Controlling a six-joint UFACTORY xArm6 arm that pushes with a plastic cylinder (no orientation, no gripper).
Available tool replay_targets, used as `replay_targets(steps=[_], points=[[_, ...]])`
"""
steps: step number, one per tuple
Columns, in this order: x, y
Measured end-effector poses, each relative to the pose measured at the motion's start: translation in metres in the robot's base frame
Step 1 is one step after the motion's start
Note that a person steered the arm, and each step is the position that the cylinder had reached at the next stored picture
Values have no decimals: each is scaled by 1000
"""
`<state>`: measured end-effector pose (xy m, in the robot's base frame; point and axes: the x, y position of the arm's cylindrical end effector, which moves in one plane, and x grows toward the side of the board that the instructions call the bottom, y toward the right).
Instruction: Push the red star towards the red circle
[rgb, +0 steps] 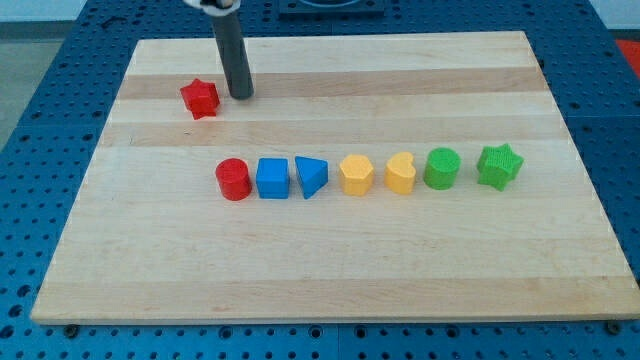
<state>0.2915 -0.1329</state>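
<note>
My tip (241, 96) is set down just to the view's right of the red star (200, 98), close beside it. The red circle (233, 179) is found below my tip, toward the view's bottom. No pincer is carried, so no spread can be told.

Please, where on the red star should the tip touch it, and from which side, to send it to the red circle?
There is no grasp here, only a push. The red circle lies below the red star, slightly to the view's right. So my tip, now just right of the star, would probably best go to the star's upper-left side and push toward the view's bottom-right, centred, since star points may make it turn.
</note>
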Motion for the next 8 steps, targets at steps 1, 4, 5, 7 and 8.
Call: replay_targets(steps=[1, 4, 5, 7, 8], points=[[-17, -47], [35, -59], [44, -41], [58, -12], [84, -31]])
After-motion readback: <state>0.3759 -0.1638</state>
